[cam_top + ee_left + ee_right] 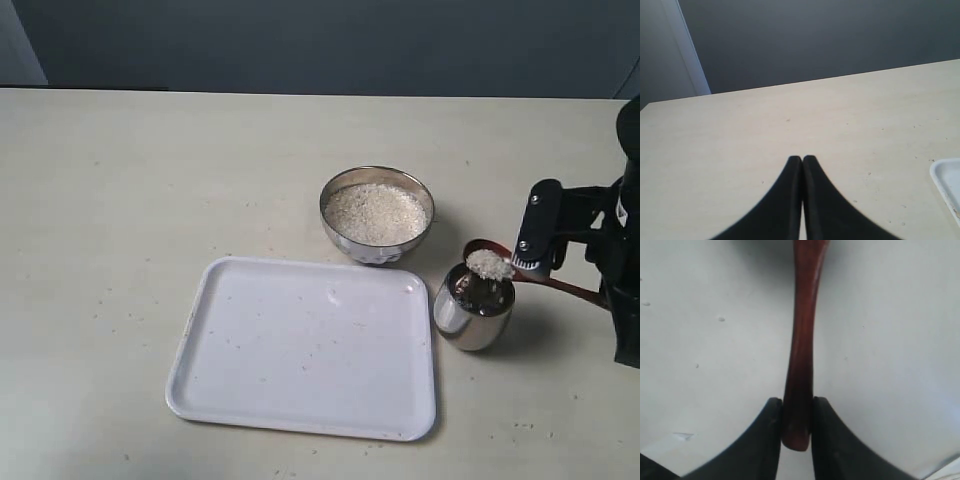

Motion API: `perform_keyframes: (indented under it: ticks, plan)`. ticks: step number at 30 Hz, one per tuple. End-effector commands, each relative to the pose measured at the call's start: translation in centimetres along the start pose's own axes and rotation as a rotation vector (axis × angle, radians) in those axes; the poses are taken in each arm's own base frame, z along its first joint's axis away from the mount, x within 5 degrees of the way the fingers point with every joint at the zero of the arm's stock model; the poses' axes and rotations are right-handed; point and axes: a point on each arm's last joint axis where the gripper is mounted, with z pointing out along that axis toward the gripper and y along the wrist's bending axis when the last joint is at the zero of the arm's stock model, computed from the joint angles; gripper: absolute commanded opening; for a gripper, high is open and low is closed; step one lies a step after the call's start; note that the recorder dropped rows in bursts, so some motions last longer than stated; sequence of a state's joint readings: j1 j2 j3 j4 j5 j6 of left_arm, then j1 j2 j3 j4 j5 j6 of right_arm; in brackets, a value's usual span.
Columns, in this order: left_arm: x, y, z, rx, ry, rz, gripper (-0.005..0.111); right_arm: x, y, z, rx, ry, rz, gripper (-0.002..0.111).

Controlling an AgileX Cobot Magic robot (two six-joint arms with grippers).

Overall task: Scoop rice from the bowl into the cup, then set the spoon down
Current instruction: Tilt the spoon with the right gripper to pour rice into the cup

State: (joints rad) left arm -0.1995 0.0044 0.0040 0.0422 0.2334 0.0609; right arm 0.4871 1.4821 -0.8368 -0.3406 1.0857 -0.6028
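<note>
The steel bowl point(377, 214) stands mid-table, filled with rice point(376, 213). Right of it and nearer sits the steel cup point(473, 307). A reddish-brown spoon point(545, 279) hovers level over the cup's rim, its scoop carrying a small heap of rice point(490, 264). My right gripper point(797, 405) is shut on the end of the spoon point(801, 365) handle; in the exterior view it stands at the right edge, where its fingertips are hard to make out. My left gripper point(802, 160) is shut with nothing in it, above bare table, and does not show in the exterior view.
A white rectangular tray point(305, 347) lies in front of the bowl, left of the cup; its corner point(947, 182) shows in the left wrist view. Loose specks dot the beige table point(150, 200). A dark wall runs along the far edge.
</note>
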Motion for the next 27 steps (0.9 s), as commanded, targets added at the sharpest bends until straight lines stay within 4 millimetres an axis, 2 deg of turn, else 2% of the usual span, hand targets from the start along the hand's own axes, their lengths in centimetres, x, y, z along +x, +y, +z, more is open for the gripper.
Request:
perform_keyframes:
  ticks: [1,27]
  plan:
    - [-0.17,0.0,-0.07,0.002,-0.01,-0.005,0.001,0.18,-0.12,0.05,0.022,0.022,0.01,0.0]
    - [-0.17,0.0,-0.07,0.002,-0.01,-0.005,0.001,0.3,-0.42,0.02,0.057,0.039,-0.009,0.0]
